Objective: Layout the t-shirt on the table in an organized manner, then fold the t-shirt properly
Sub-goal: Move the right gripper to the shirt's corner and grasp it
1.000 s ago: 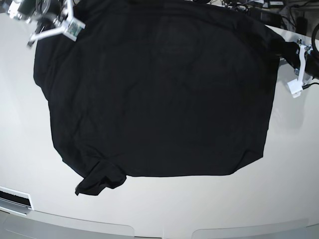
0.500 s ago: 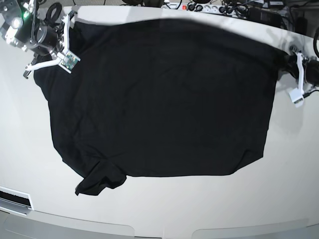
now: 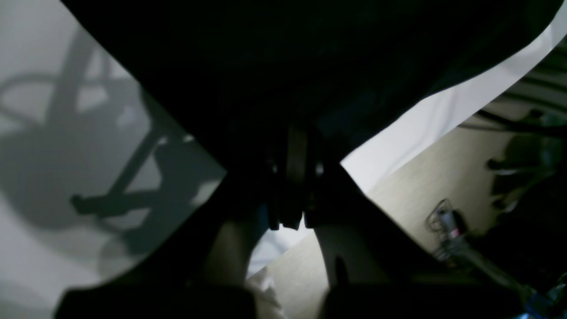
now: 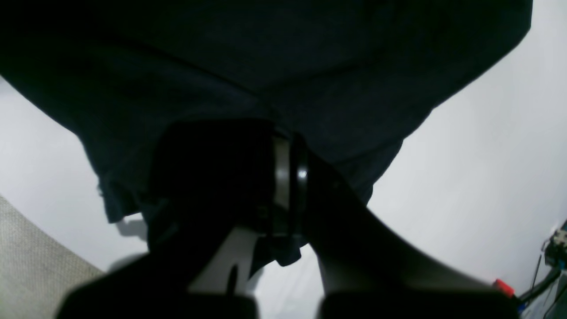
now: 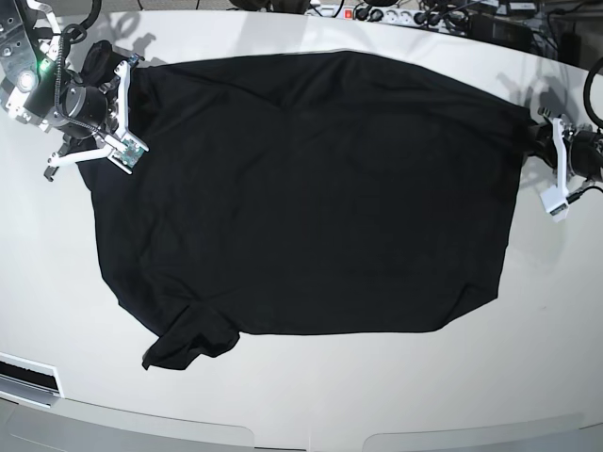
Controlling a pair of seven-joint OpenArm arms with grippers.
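You have the plain black soft-fabric t-shirt (image 5: 301,193) spread almost flat across the large glossy white counter (image 5: 311,395), its body filling the middle of the base view. One corner is not flat: at the near left edge a flap of cloth (image 5: 188,344) is folded over on itself and juts out past the straight hem. At the far left corner the fabric bunches up dark beside the arm.

Your right end effector (image 5: 105,89), on the left of the base view, is clamped on the shirt's far left corner; in its wrist view the jaws are closed together with black fabric (image 4: 274,88) pinched between them and draping away above the white surface (image 4: 478,146).

Your left end effector (image 5: 546,151), on the right of the base view, is closed on the shirt's right edge; its wrist view shows the jaws pressed together on the dark cloth (image 3: 283,66), with the counter's edge (image 3: 443,115) and beige floor (image 3: 398,208) beyond it.

A power strip and cables (image 5: 396,14) lie along the far rim. A small green board (image 5: 130,148) sits on the right arm's white bracket. You will find no readable writing, brand or label on the shirt or the arms; the frames are too dark and blurred for that.
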